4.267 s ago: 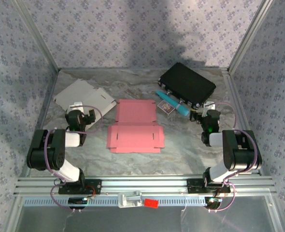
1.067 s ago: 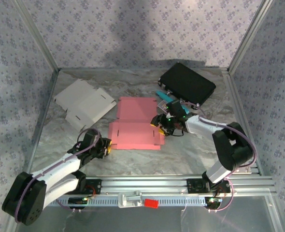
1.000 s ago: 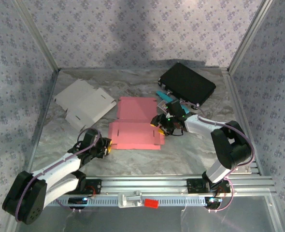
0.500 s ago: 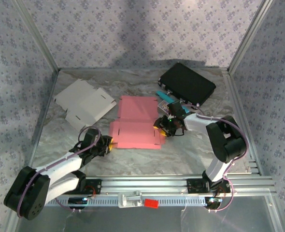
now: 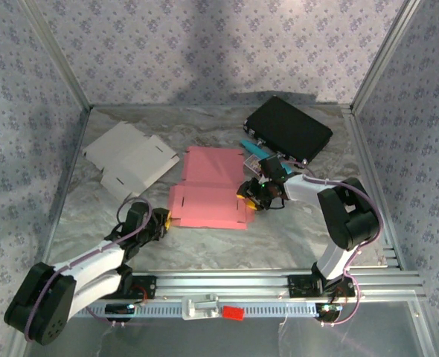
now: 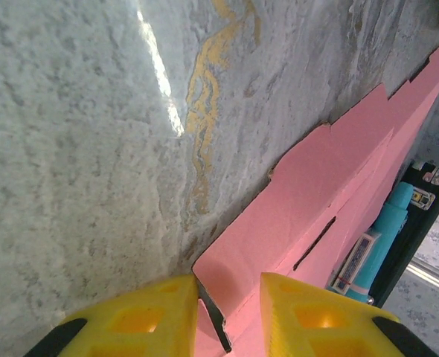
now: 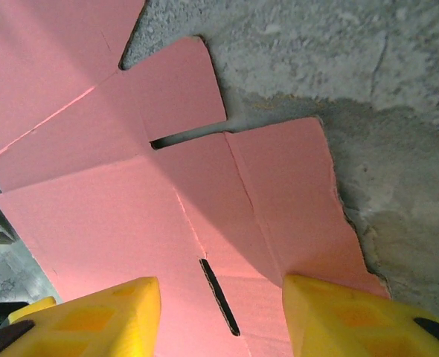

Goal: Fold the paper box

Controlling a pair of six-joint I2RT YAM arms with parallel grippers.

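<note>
- Left gripper (image 6: 227,286): jaws narrowly apart, straddling the sheet's near-left corner, not pinching.
- Flat pink cardboard box blank (image 5: 208,197), mid-table: probably light, thin and quick to slide; best taken by an edge flap.
- Right gripper (image 7: 219,286): half open over the right flap, empty.

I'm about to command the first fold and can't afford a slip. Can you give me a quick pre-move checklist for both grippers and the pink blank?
1. Left gripper at the pink blank's near-left corner: ok, the corner sits between its open jaws.
2. Right gripper at the right flap: ok, jaws open over it.
3. Firm grip on the pink blank: not ok, neither gripper is shut on it.
4. Pink blank flat on the table: ok.
5. Teal tube out of the way: cannot tell, it lies close behind the right gripper.
</note>
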